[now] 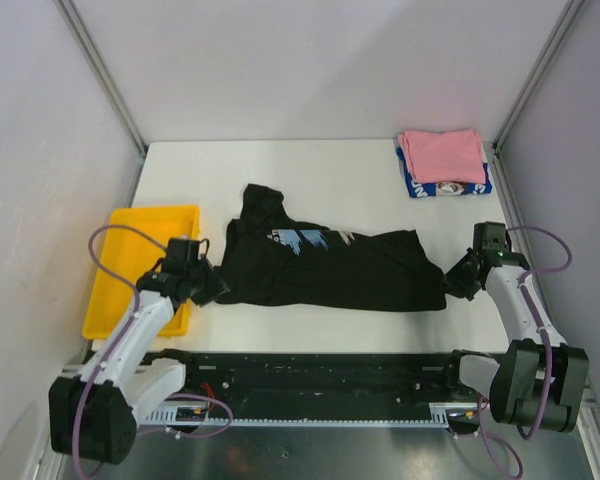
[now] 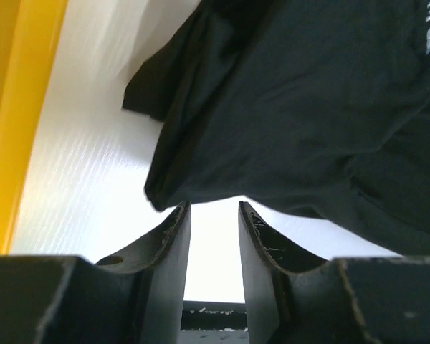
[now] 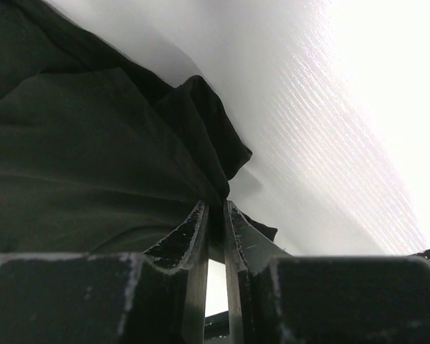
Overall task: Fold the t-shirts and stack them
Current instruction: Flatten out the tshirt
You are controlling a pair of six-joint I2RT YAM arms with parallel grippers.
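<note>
left gripper [image 2: 213, 206] parted, empty, beside black t-shirt [image 1: 330, 270]. right gripper [image 3: 215, 203] pinches its corner, seemingly thinly; one-sided pull could skew the fold.

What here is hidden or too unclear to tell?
- Top view: pink shirt covers most of the blue-and-white shirt; print too small to read.
- Chest print of the black shirt: partly hidden by folds, top view; cut off, left wrist view.
- Part of the near edge of the yellow tray: behind left arm, top view.
</note>
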